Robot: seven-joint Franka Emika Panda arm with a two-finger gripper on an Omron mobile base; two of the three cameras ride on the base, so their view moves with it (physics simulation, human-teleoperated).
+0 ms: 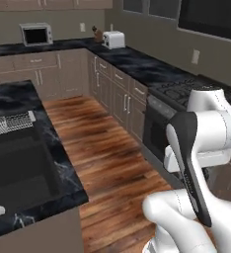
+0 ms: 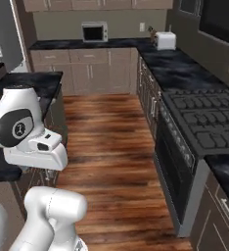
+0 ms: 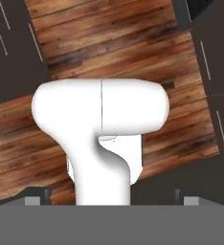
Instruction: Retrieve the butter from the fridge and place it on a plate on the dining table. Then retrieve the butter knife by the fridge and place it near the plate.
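Hand [image 3: 112,198] open – dark fingertips spread wide, nothing between them, pointing down over wood floor [image 3: 109,43], microwave [image 1: 36,33] and toaster [image 1: 114,39] on far tabletop [image 1: 137,62], stove [image 2: 209,122] at right, sink [image 1: 19,163] in island – butter not visible.

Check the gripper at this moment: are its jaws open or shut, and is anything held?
Open and empty. In the hand view the gripper has its two fingertips far apart at the bottom corners, with nothing between them and wooden floor beyond.

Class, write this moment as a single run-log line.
place: kitchen aisle, wood floor | gripper: open, empty | nearby: stove, microwave, toaster | butter: not fetched
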